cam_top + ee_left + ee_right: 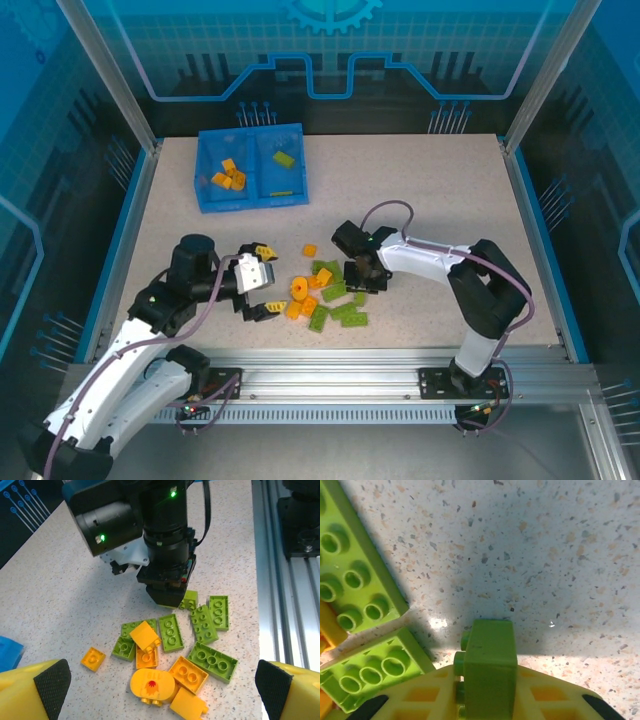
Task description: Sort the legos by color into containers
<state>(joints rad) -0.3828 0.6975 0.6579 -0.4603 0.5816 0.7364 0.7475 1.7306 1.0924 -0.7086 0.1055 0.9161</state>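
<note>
Right wrist: right tool (pixel 487 692) clamps green brick (pixel 490 650), studs leftward; left tool (pixel 162 685) wide open.

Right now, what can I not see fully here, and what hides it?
Right wrist view: green brick, lower part hidden inside the right gripper and cut by the bottom edge.
Left wrist view: blue bin, all but a corner cut by the left edge.
Top view: bricks inside it, too small to count.

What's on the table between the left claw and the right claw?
In the top view, the pile of orange and green legos lies between the open left claw and the right claw, which is shut on a green lego.
</note>
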